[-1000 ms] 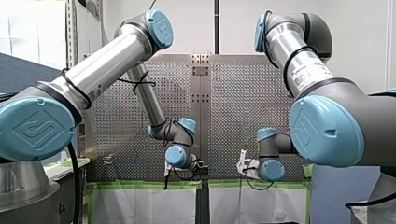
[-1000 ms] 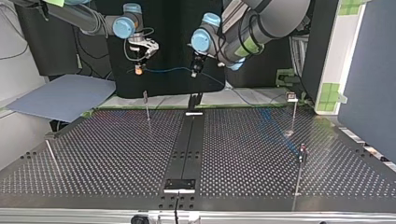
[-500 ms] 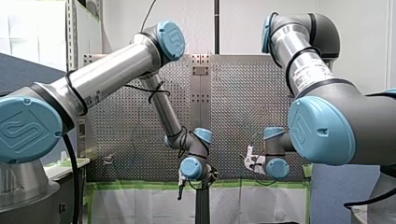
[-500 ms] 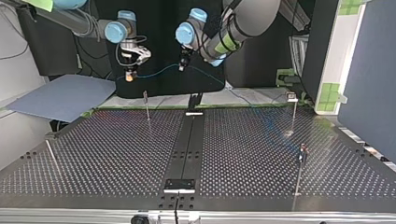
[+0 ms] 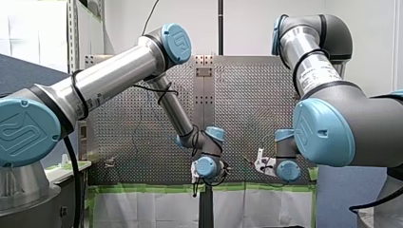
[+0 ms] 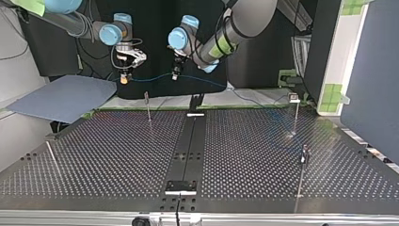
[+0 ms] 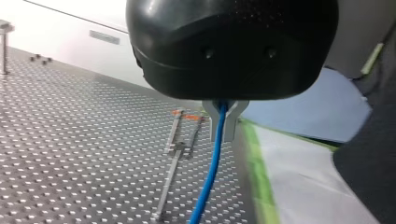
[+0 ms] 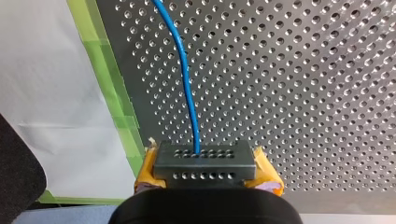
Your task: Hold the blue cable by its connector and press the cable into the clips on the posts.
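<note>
Closest to us, our right gripper is pinching the metal connector between its yellow pads. Its jaws are pressing on the block's two sides, and the blue cable is leaving the connector's face straight ahead of the fingers.

Just alongside, our left gripper is squeezing the same cable between its pale fingers, jaws almost together with only the cable between them. Both grippers are hanging in the air near the table's edge on our side. The length between them is lying roughly level, side to side across our reach, with a slight sag.

That axis is what we are judging the next move to be turning on. In the top view the nearest post is standing between the two grippers, and its clip is sitting below the held span and, it seems, a little further out. We are reading this as calling for both arms to go outward and down together, so that the cable is meeting the clip crosswise. Our right gripper is looking a shade nearer to that post.

Past our left gripper the cable is trailing toward the farther post at the top view's right. We cannot tell whether it is seated in that clip. The farthest post is standing well apart from the held span.
</note>
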Robot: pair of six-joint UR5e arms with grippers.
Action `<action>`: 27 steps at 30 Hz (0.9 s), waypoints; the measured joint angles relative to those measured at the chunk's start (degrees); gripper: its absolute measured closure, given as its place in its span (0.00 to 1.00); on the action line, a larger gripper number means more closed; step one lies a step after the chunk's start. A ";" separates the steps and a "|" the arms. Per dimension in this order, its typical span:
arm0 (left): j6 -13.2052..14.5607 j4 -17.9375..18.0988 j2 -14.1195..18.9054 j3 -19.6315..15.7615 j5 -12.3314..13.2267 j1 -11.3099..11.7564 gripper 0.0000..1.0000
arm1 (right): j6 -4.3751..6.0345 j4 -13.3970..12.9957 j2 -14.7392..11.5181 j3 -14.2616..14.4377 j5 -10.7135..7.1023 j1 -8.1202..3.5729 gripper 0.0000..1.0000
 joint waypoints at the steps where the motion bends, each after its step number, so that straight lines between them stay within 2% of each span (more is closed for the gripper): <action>1: -0.23 0.01 -0.07 0.61 0.05 0.03 1.00 | 0.08 0.00 0.10 -0.09 -0.27 -0.12 1.00; 5: -0.78 -0.41 -1.09 2.53 0.80 -0.01 1.00 | 0.60 0.23 1.25 -1.08 -1.07 -0.68 1.00; 12: -1.82 -1.51 -4.19 5.83 2.36 -0.66 1.00 | 2.07 2.41 3.57 -4.04 -3.08 -1.79 1.00; 17: -2.35 -1.63 -5.99 8.36 2.45 -0.77 1.00 | 2.99 3.80 3.77 -5.70 -4.38 -3.00 1.00; 21: -2.67 -1.80 -6.28 10.57 2.39 -0.78 1.00 | 3.98 3.73 3.78 -6.52 -6.31 -4.13 1.00; 27: -3.20 -1.80 -6.39 13.91 2.34 -0.64 1.00 | 4.33 3.44 3.79 -7.31 -8.37 -5.45 1.00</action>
